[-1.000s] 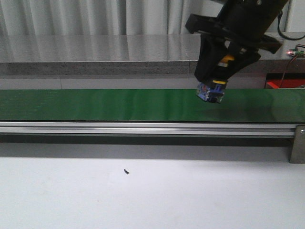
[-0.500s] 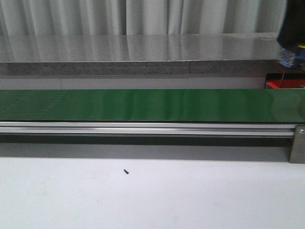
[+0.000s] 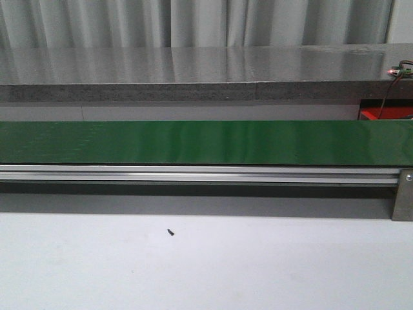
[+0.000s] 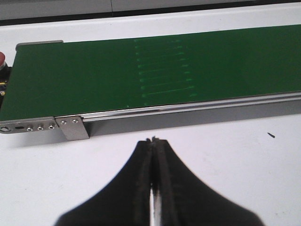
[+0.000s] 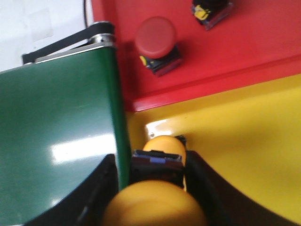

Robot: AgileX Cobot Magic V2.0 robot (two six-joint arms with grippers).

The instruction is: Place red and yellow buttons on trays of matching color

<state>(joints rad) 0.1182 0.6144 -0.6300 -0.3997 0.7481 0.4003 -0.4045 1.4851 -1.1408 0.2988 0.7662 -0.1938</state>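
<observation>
Right gripper [image 5: 153, 188] clamped on a yellow button [image 5: 155, 207], hovering above the yellow tray [image 5: 244, 146]. Beyond it, two red buttons [image 5: 156, 40] already on the red tray [image 5: 254, 42]. Release judged remaining. Left gripper [image 4: 153, 141] closed, empty.

A pale pleated curtain [image 3: 193, 22] is hung across the back. A grey stone-like counter [image 3: 181, 74] is set below it, with soft reflections seen on its top. A white table [image 3: 258, 265] is lit evenly, and a small dark speck [image 3: 171, 232] is seen on it
</observation>
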